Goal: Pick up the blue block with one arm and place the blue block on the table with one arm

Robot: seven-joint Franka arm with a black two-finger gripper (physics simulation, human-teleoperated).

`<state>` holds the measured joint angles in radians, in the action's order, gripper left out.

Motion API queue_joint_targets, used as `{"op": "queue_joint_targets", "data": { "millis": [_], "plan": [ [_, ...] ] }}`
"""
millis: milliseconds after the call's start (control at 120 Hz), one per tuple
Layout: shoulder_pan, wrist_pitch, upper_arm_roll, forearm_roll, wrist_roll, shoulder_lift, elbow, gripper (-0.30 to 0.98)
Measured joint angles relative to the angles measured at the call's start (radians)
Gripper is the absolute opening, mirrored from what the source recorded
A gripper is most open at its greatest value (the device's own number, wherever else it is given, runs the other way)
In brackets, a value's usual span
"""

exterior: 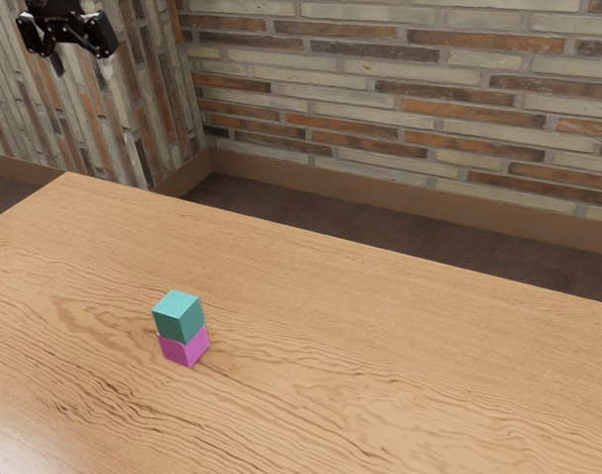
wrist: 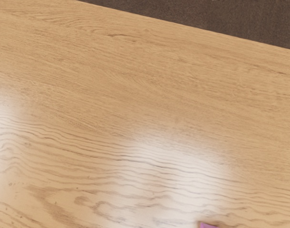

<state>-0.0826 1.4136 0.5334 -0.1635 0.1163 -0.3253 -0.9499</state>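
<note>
And here's your gripper (exterior: 82, 67), up in the top left corner of the exterior view, black against the brick, its two fingers standing apart with nothing between them! Well apart from it, left of centre and below the middle of that view, sits your blue block (exterior: 179, 316), a greenish blue, resting on top of the pink block (exterior: 184, 348), which stands on the table (exterior: 400, 355).

What a surface you've got: warm, light wood, its wavy grain sweeping around the blocks, darker streaks running below them, and a pale sheen down in the lower left corner. The far edge starts from a corner at upper left and slants down all the way to the right side of the frame.

Beyond it you have the floor (exterior: 311, 212), dark brown, then a brown baseboard (exterior: 400, 202) along the foot of the wall (exterior: 380, 89). That wall is long, thin bricks in cream, grey, orange-brown and near-black, and it turns a corner at upper left, not far from your gripper.

Over to your wrist view: broad wood, bright glare lying across the grain, dark floor past the table's edge, and a small bit of the pink block just peeking in, on the other side of the glare from that floor.
</note>
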Motion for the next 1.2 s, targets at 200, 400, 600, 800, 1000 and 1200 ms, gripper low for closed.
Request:
{"op": "queue_joint_targets", "data": {
  "millis": [200,400,600,800,1000,1200],
  "plan": [
    [0.004,0.0,-0.001,-0.012,0.007,0.001,0.0,0.66],
    [-0.217,-0.019,-0.008,0.116,0.014,0.224,0.035,0.67],
    [-0.323,-0.048,-0.003,0.291,0.019,0.157,-0.045,0.66],
    [-0.212,0.021,-0.001,0.177,0.035,0.051,-0.166,0.67],
    [-0.173,0.111,-0.006,0.076,0.06,-0.049,-0.266,0.66],
    [-0.181,0.222,-0.029,0.032,0.079,-0.056,-0.406,0.66]
  ]
}}
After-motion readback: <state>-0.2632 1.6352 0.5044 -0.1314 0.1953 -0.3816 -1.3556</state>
